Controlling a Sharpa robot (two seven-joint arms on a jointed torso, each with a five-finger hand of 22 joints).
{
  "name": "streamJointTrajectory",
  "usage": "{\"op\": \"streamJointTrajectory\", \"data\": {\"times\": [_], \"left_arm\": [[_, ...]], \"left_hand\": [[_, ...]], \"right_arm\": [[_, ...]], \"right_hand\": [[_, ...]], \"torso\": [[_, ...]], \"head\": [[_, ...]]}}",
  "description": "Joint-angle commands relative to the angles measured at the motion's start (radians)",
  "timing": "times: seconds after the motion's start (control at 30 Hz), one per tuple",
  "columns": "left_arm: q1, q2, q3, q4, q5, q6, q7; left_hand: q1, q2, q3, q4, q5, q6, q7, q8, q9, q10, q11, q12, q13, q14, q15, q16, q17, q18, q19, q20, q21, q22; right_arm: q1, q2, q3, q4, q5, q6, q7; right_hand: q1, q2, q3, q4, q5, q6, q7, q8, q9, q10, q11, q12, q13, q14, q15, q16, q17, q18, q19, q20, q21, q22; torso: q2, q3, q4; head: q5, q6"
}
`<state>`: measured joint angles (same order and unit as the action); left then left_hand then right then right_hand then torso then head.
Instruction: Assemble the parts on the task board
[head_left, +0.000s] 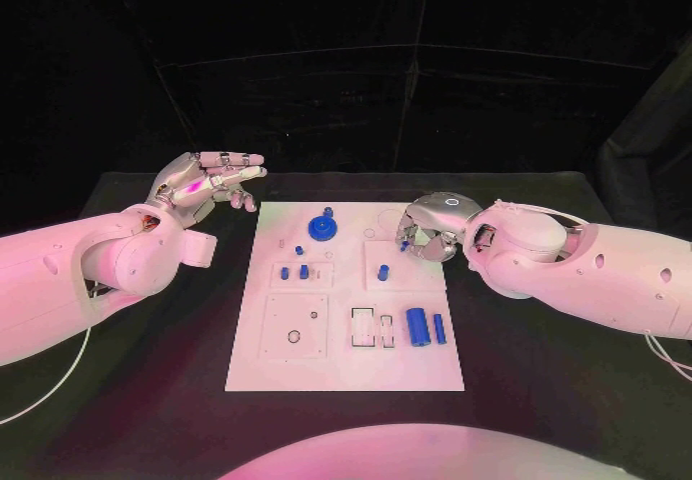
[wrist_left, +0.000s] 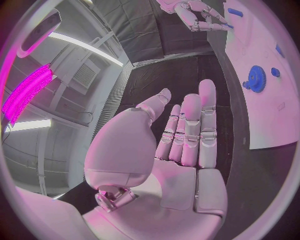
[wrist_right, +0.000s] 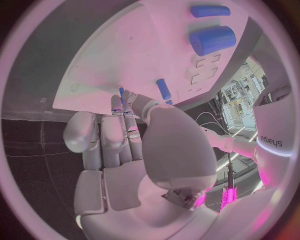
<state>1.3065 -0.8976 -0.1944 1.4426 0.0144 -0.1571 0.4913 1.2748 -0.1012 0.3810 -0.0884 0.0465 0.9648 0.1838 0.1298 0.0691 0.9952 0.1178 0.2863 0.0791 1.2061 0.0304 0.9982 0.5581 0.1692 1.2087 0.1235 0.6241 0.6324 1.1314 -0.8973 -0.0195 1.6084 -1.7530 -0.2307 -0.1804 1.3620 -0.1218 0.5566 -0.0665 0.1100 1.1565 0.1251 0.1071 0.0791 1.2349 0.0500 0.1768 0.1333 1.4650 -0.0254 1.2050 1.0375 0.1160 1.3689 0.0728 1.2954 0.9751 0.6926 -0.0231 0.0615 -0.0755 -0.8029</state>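
**Two hands up, parts waiting on the board**

Two hands in play, neither carrying anything I can make out for sure. Task board (head_left: 346, 350) sits mid-counter (head_left: 548, 400), white plate w/ blue bits scattered on it: blue gear (head_left: 323, 230) near the far edge, a small upright peg (head_left: 384, 272) in the middle right, a fat cylinder (head_left: 417, 326) and a thin one (head_left: 438, 328) lying side by side toward the near right.

Left hand (head_left: 209, 180) hovers off the board's far-left corner, above the counter, fingers extended and loosely apart, palm bare in the wrist view — released, holding nothing.

Right hand (head_left: 433, 228) is over the board's far-right area, fingers bunched and pointing down at the plate. Wrist cam shows fingertips (wrist_right: 125, 102) close to a tiny blue piece (wrist_right: 121, 91), w/ the small peg just beside them (whether it's pinching, touching or just near, can't tell — thumb blocks the contact spot).

Risks from here, as I read it: if the right hand comes down slightly off, it could knock the upright peg over or nudge it out of its seat, since it's so close to the fingers. Small part + bulky fingers = easy slip or a flick across the plate. The loose cylinders could roll if the board gets bumped. Left hand is well apart from everything, so low risk there.
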Motion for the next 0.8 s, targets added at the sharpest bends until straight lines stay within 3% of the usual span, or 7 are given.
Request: {"op": "streamJointTrajectory", "data": {"times": [0.03,0.2,0.4,0.57,0.8], "left_arm": [[0.002,0.000,0.001,-0.002,0.006,0.008,0.009],[0.002,-0.001,0.001,-0.004,0.006,0.007,0.009],[0.002,0.000,0.001,-0.004,0.006,0.008,0.009],[0.002,0.004,0.001,-0.004,0.006,0.010,0.009],[0.002,0.009,0.001,-0.005,0.006,0.012,0.008]], "left_hand": [[0.002,0.011,-0.007,0.001,0.002,0.007,0.002,0.006,0.001,0.002,0.000,0.005,0.000,-0.005,-0.001,0.001,-0.001,0.014,-0.006,0.003,-0.007,-0.002],[0.003,0.010,-0.009,0.000,0.002,0.005,0.003,0.005,0.000,0.000,0.001,0.005,-0.001,-0.006,-0.001,0.000,-0.002,0.013,-0.006,0.003,-0.008,-0.003],[0.003,0.010,-0.009,0.000,0.002,0.005,0.003,0.005,0.000,0.000,0.001,0.005,-0.001,-0.006,-0.001,0.000,-0.002,0.013,-0.006,0.003,-0.008,-0.003],[0.003,0.010,-0.009,0.000,0.002,0.005,0.003,0.005,0.000,0.000,0.001,0.005,-0.001,-0.006,-0.001,0.000,-0.002,0.013,-0.006,0.003,-0.008,-0.003],[0.003,0.010,-0.010,0.000,0.002,0.004,0.004,0.004,0.000,-0.002,0.001,0.006,-0.001,-0.007,-0.001,0.000,-0.003,0.013,-0.007,0.003,-0.009,-0.004]], "right_arm": [[0.002,-0.014,0.001,0.025,0.028,-0.054,-0.003],[0.003,-0.035,0.003,0.066,0.040,-0.068,-0.003],[0.003,-0.036,0.005,0.136,0.053,-0.086,0.004],[0.003,0.004,0.005,0.175,0.058,-0.090,0.015],[0.003,0.079,0.005,0.170,0.059,-0.073,0.026]], "right_hand": [[-0.012,0.001,0.001,0.000,-0.004,0.007,-0.001,0.003,0.001,0.005,0.001,0.000,-0.002,0.026,-0.007,-0.003,-0.002,-0.012,0.005,-0.001,0.005,0.002],[-0.013,0.001,0.001,0.001,-0.005,0.007,-0.001,0.002,0.000,0.005,0.001,-0.001,-0.002,0.026,-0.007,-0.003,-0.001,-0.012,0.005,-0.001,0.006,0.004],[-0.014,0.001,0.000,0.001,-0.006,0.007,-0.001,0.002,0.000,0.004,0.001,-0.001,-0.002,0.026,-0.007,-0.002,-0.001,-0.013,0.007,-0.001,0.009,0.009],[-0.014,0.001,0.001,0.001,-0.005,0.006,0.000,0.001,0.000,0.004,0.001,-0.002,-0.003,0.026,-0.007,-0.003,-0.002,-0.014,0.008,-0.002,0.011,0.012],[-0.014,0.002,0.003,0.000,-0.003,0.005,0.000,0.000,0.000,0.003,0.001,-0.004,-0.004,0.026,-0.007,-0.003,-0.003,-0.014,0.008,-0.002,0.011,0.012]], "torso": [[-0.001,-0.0009,0.0016],[0.000,-0.0009,0.0006],[0.001,-0.0009,0.0017],[0.001,-0.0015,0.0019],[0.001,-0.0031,0.0037]], "head": [[0.001,0.001],[0.004,0.001],[0.018,0.000],[0.035,0.001],[0.061,-0.007]]}}
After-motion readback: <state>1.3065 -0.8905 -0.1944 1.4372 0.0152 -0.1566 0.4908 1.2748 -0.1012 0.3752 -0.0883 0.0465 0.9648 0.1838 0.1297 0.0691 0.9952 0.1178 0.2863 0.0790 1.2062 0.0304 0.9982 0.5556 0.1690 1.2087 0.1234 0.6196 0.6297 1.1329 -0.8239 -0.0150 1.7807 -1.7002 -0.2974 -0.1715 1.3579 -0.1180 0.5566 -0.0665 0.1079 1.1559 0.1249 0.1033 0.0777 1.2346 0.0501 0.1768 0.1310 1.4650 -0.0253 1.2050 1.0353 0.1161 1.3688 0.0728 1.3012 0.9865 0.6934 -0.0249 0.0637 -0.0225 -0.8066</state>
